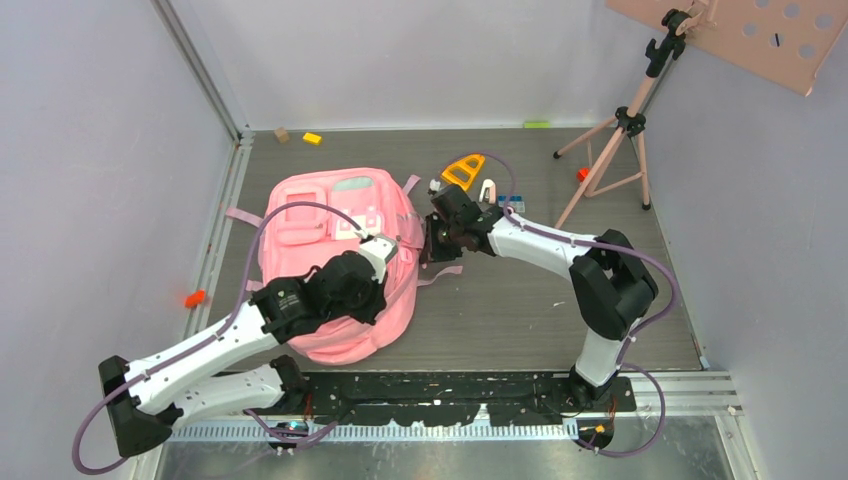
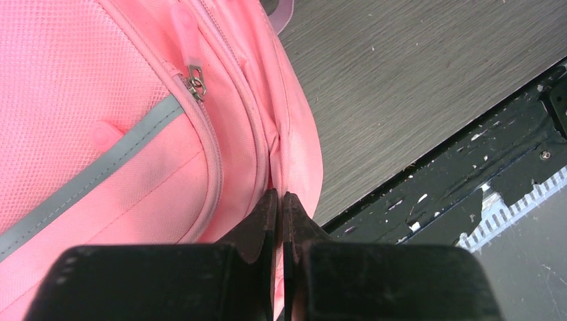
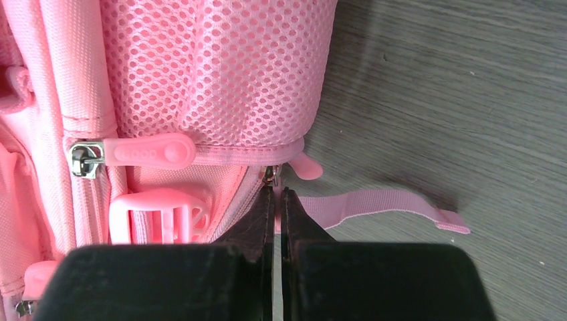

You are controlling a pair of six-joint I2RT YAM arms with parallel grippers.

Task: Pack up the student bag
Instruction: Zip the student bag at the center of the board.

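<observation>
Far left: a small orange-red plastic piece is lying on the metal rail along the dark grey wood-grain table, well apart from everything else.

Left gripper: the left gripper is holding its jaws nearly together with a slight gap, the tips sitting on the seam along the bag's side edge. Whether any fabric is pinched between them I cannot tell.

Bag: the large soft pink fabric student bag is lying flat, front pockets up, left of the table's centre. The left arm is reaching over its near right part.

Zips: a pink rubber zip pull is hanging at a closed front seam, and no compartment is showing open in any view.

Right gripper: the right gripper is holding its jaws fully together. Its tips are sitting just under a small metal zip slider, below the pink mesh side pocket. It may be nipping that slider's tab, but this is not showing clearly.

Loose things: an orange triangular plastic piece and a small blue item are lying just beyond the bag's right side. A yellow block is sitting by the back wall.

Progress: packing looks to be barely starting. The work appears to be at opening a zip, with the loose things waiting outside. Opening, loading and closing are all remaining.
</observation>
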